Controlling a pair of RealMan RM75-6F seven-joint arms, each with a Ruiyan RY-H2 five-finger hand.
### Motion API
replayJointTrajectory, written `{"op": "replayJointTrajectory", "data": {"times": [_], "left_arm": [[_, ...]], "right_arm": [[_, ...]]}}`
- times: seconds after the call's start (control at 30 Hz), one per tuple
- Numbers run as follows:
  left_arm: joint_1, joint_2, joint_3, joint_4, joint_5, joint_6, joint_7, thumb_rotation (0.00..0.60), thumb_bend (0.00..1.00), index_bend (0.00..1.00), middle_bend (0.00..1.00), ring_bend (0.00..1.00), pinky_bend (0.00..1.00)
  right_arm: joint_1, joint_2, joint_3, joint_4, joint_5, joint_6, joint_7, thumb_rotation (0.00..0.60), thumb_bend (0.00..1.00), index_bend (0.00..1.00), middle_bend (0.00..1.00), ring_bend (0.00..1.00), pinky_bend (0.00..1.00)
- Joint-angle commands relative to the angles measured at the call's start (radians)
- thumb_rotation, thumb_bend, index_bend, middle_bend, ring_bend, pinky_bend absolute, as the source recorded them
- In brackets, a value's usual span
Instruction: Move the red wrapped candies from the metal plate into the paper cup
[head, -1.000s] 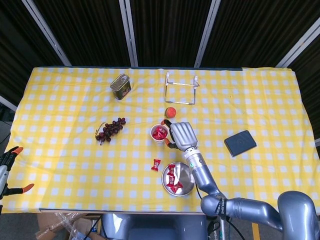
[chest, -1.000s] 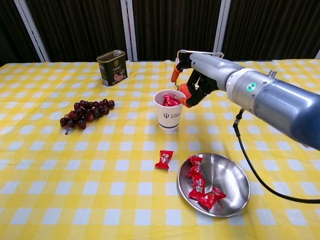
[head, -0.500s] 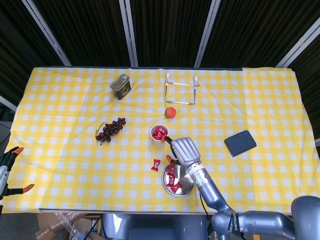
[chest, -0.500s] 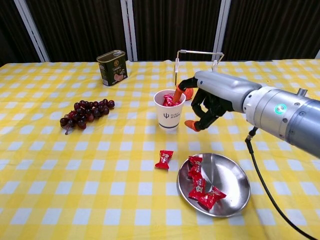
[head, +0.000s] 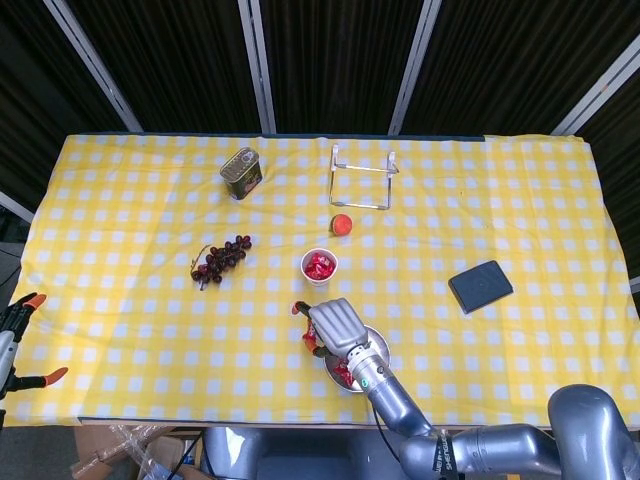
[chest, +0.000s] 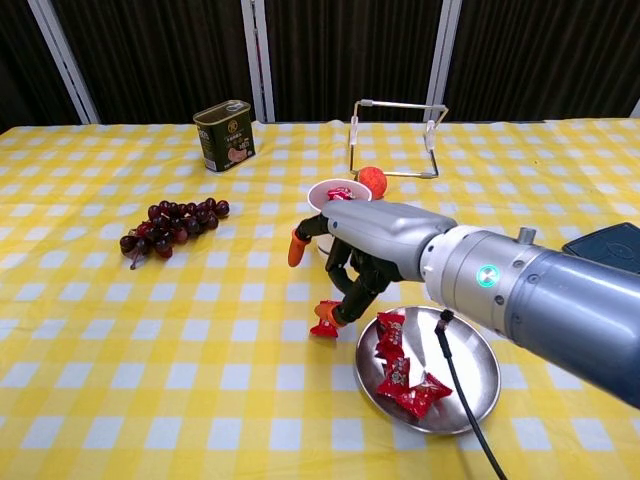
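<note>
Reaching down with right hand (chest: 345, 262), fingers spread and empty, fingertips at a stray red candy (chest: 326, 322) on the counter (chest: 150, 340) just left of metal plate (chest: 470, 375). More candies (chest: 400, 375) on plate; others inside paper cup (head: 319, 266) behind the hand.
</note>
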Motion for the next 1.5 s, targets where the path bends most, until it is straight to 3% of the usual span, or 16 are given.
{"op": "replayJointTrajectory", "data": {"times": [0.03,0.6,0.73,0.87,1.5], "left_arm": [[-0.001,0.001,0.0,0.0,-0.001,-0.002,-0.002,0.6,0.05,0.0,0.0,0.0,0.0],[-0.006,0.005,0.0,-0.003,-0.006,-0.015,-0.006,0.6,0.05,0.0,0.0,0.0,0.0],[-0.005,0.005,0.001,-0.004,-0.005,-0.014,-0.005,0.6,0.05,0.0,0.0,0.0,0.0],[-0.005,0.004,0.001,-0.004,-0.005,-0.013,-0.005,0.6,0.05,0.0,0.0,0.0,0.0],[-0.005,0.005,0.002,-0.005,-0.002,-0.012,-0.006,0.6,0.05,0.0,0.0,0.0,0.0]], "right_arm": [[0.018,-0.039,0.008,0.038,0.049,0.008,-0.029,0.6,0.38,0.31,0.8,0.92,1.0],[0.04,-0.112,0.01,0.135,0.119,0.022,-0.067,0.6,0.37,0.31,0.8,0.92,1.0],[0.042,-0.115,0.009,0.141,0.128,0.03,-0.082,0.6,0.37,0.37,0.8,0.92,1.0],[0.042,-0.115,0.007,0.145,0.13,0.043,-0.096,0.6,0.37,0.42,0.8,0.92,1.0],[0.038,-0.102,-0.005,0.1,0.167,0.064,-0.146,0.6,0.37,0.42,0.8,0.92,1.0]]}}
